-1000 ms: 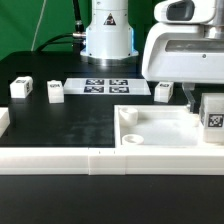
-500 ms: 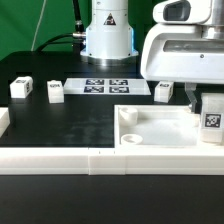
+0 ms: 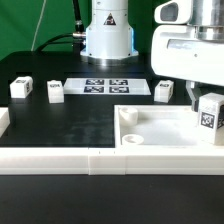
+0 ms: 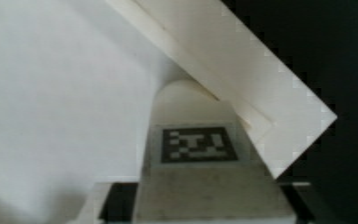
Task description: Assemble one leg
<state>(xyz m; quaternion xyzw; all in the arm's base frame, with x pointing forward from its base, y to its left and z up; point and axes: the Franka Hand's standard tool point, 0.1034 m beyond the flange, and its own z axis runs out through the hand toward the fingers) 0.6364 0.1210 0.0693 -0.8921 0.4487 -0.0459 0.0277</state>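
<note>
My gripper (image 3: 208,100) is at the exterior view's right, shut on a white leg (image 3: 209,116) with a black-and-white tag, held slightly tilted above the right part of the large white square panel (image 3: 160,128). In the wrist view the leg (image 4: 197,150) sits between the dark fingers (image 4: 126,200), pointing at the panel's raised rim (image 4: 247,80). Three more legs stand on the black table: two at the left (image 3: 19,88) (image 3: 54,91) and one (image 3: 163,91) by the gripper.
The marker board (image 3: 108,87) lies at the back centre in front of the robot base (image 3: 107,35). A white rail (image 3: 60,160) runs along the table's front edge. A round corner socket (image 3: 129,138) shows in the panel's near left corner.
The gripper has turned with the leg, which now sits tilted over the panel.
</note>
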